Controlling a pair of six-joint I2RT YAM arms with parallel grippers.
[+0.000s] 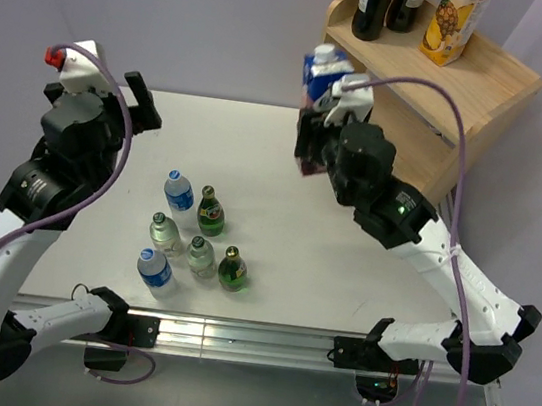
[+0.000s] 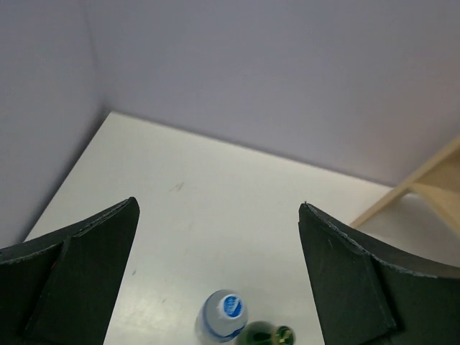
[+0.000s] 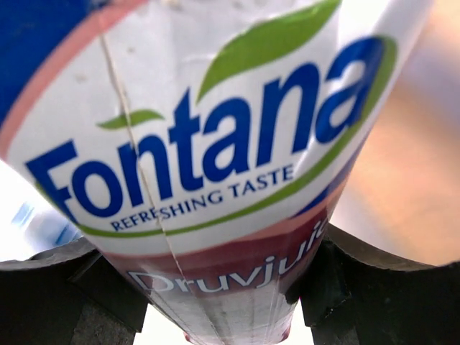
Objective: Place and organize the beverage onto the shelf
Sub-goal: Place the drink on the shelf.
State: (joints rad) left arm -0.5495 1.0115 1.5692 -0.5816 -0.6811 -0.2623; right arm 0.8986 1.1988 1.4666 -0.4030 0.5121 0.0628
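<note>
My right gripper is shut on a blue-topped juice carton, held just left of the light wooden shelf. The right wrist view is filled by that carton, labelled Fontana, with the right gripper pinching its lower part. Two dark cola bottles and a yellow pineapple carton stand on the shelf's top tier. Several small bottles stand on the table: water bottles, green glass ones. My left gripper hangs open and empty above the table's left side. Between the fingers of the left gripper, far below, show a water bottle and a green bottle.
The white table ends in a metal rail at the near edge. A grey wall runs behind the table and shelf. A corner of the shelf shows at the right of the left wrist view. A purple cable loops over each arm.
</note>
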